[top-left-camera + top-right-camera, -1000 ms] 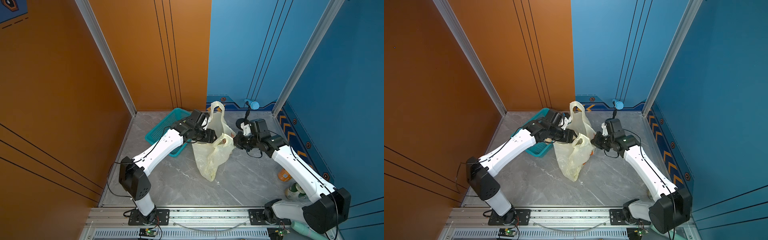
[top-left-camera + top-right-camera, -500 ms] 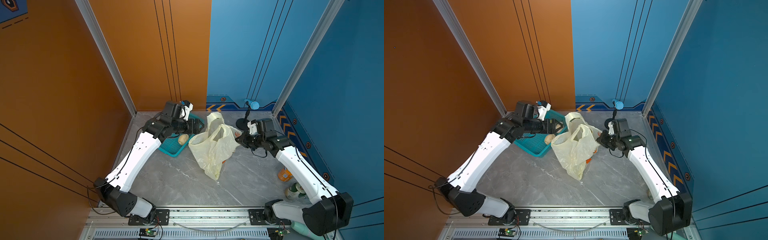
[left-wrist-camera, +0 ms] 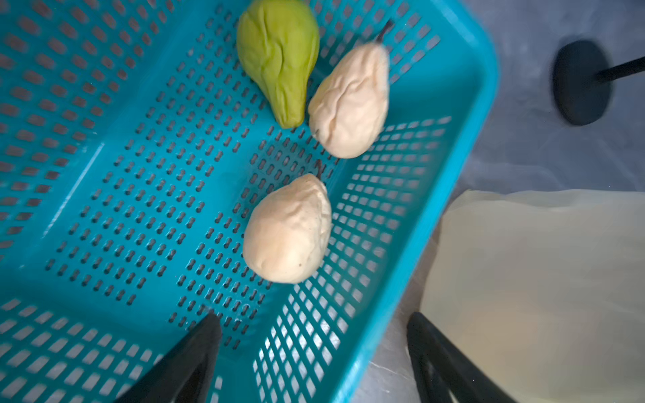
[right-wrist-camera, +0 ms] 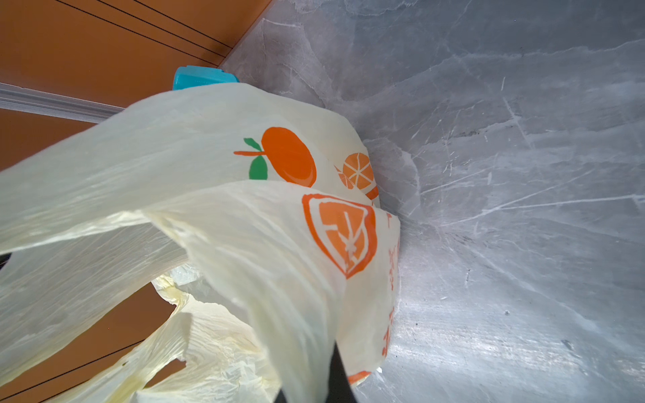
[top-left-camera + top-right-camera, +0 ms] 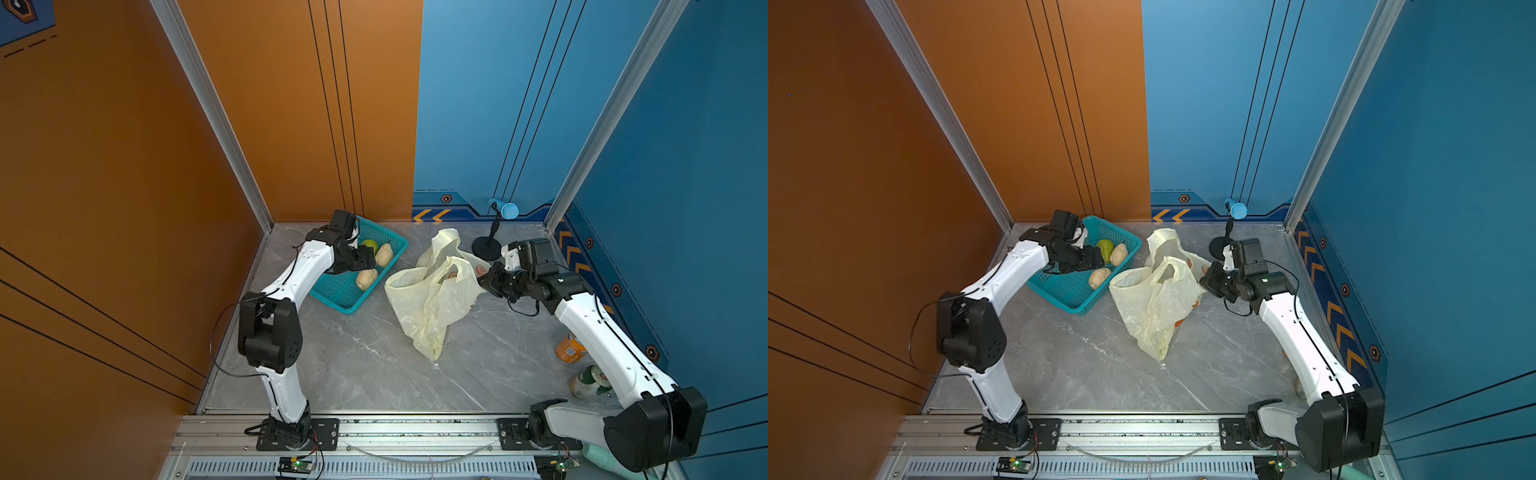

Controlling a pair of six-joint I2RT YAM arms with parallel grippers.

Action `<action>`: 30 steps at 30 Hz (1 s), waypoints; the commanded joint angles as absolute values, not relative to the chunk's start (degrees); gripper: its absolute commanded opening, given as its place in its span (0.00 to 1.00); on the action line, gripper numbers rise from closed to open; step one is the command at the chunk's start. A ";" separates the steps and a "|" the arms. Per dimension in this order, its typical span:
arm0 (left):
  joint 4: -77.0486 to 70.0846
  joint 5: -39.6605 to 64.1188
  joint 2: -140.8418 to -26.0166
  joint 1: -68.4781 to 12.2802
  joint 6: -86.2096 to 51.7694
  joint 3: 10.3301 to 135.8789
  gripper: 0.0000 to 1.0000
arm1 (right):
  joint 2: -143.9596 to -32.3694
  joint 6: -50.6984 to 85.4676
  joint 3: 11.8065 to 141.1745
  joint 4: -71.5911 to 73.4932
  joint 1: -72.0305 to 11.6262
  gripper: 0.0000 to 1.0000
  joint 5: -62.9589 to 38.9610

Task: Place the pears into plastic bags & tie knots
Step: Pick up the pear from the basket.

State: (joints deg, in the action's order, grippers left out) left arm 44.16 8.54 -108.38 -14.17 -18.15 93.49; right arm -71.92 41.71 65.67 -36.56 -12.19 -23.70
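bright, even overhead light in both top views, shadows soft. left wrist view is motion-blurred, basket (image 3: 122,209) holes smeared. right wrist view: bag (image 4: 244,244) close and soft-focused, pale sheen on table (image 4: 506,331).

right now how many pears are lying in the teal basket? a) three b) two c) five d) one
a: the left wrist view shows a green pear, a cream pear beside it and a second cream pear in the teal basket.

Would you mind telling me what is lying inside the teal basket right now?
Three pears lie in the basket: one green pear, two cream pears. The corner beneath the left arm is covered.
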 commanded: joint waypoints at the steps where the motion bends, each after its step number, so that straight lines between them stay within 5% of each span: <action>1: 47.70 7.23 -113.43 -13.18 -13.98 97.31 0.85 | -70.48 40.51 65.22 -37.97 -11.96 0.00 -22.94; 5: 47.97 7.86 -119.02 -13.00 -13.63 100.02 0.85 | -70.44 40.81 65.21 -37.79 -12.26 0.00 -22.85; 15: 47.95 6.85 -122.75 -12.74 -12.57 103.93 0.60 | -71.16 41.17 65.92 -37.11 -13.10 0.00 -22.77; 22: 47.96 5.93 -116.21 -12.45 -12.48 101.17 0.40 | -71.53 41.20 66.39 -37.02 -13.66 0.00 -22.75; 30: 47.92 6.99 -103.06 -12.50 -13.95 96.35 0.34 | -72.09 41.25 66.72 -36.57 -14.12 0.00 -22.91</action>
State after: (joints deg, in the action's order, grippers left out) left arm 46.92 6.61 -109.49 -12.80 -13.13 98.04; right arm -71.79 41.74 65.67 -36.49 -13.65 -23.70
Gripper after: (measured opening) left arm 0.468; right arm 0.047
